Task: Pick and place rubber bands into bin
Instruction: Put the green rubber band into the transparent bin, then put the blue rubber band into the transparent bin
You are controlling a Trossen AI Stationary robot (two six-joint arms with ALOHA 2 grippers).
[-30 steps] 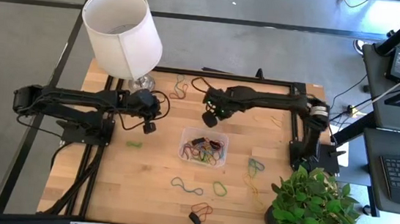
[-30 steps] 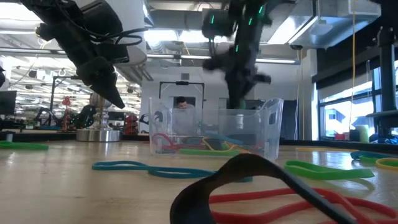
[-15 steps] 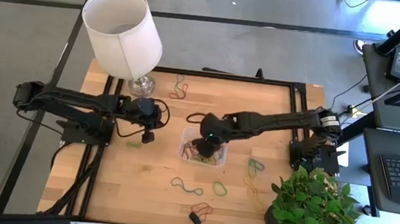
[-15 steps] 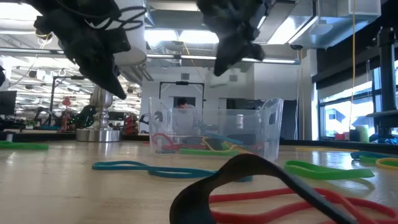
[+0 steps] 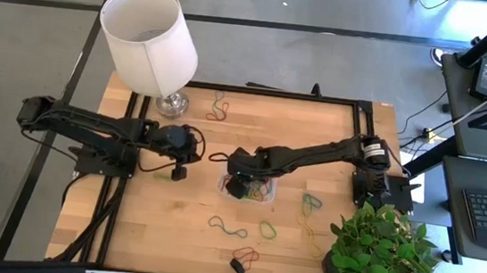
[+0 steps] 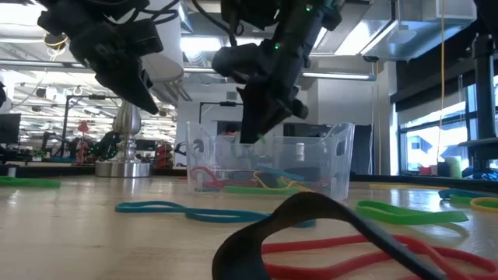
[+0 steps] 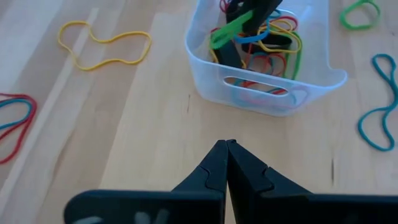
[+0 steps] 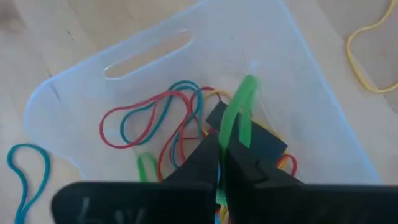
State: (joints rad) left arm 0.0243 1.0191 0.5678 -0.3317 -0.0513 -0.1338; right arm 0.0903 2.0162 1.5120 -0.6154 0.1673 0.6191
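The bin [image 5: 249, 180] is a small clear tub at mid-table, also in the low view [image 6: 268, 159], holding several coloured rubber bands [image 8: 152, 121]. My right gripper [image 8: 221, 142] hangs over the bin's left part [image 5: 237, 187], shut on a green rubber band [image 8: 241, 102]. My left gripper [image 7: 226, 144] [image 5: 177, 171] is shut with nothing in it, above the wood just left of the bin. Loose bands lie flat on the table: a blue one [image 5: 227, 228], a green one [image 5: 268, 229], a yellow one [image 7: 106, 46]. My right gripper pinches the green rubber band between its two fingers, at a stretch near the fingertips [image 8: 231, 127]. The fingers slant down from the table's right side. The band's free loop [image 7: 231, 28] sticks out past the tips over the bands inside the bin; whether it touches them I cannot tell.
A white lampshade on a metal foot [image 5: 150, 38] stands at the far left corner, and a potted plant [image 5: 384, 258] at the near right. More bands [image 5: 311, 202] lie at the far edge [image 5: 218, 107], right of the bin and by the near edge [image 5: 245, 259].
My right gripper has swung from beyond the bin's far side toward the near edge and down, and now hangs low over the bin. My left gripper has drifted a little toward the near edge, still shut.
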